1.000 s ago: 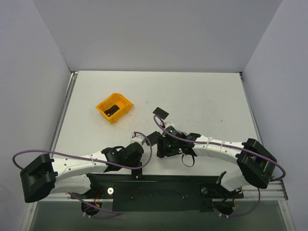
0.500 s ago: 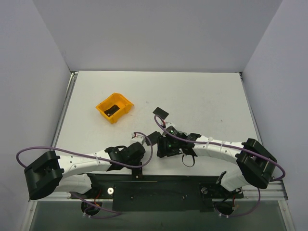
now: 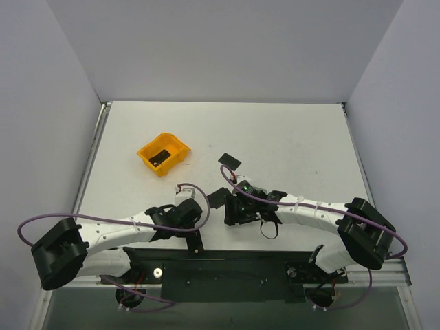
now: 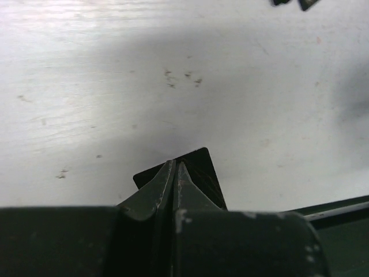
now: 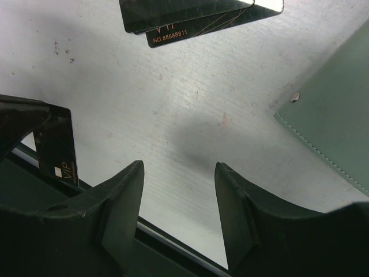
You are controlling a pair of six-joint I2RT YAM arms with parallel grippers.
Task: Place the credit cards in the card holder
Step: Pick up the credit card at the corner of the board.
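Left tool [image 4: 176, 173]: clamped shut on one credit card [image 4: 202, 167]. The card juts past its tips over the counter [image 4: 173, 75], probably so you can feed it in edge-first.
Right tool [image 5: 179, 166]: partly open and holding nothing, probably kept free to steady the holder.
Card holder [image 5: 337, 109]: flat, just right of the right tool, green outside facing up.
Other cards [image 5: 190, 14]: overlapping, just ahead of the right tool.
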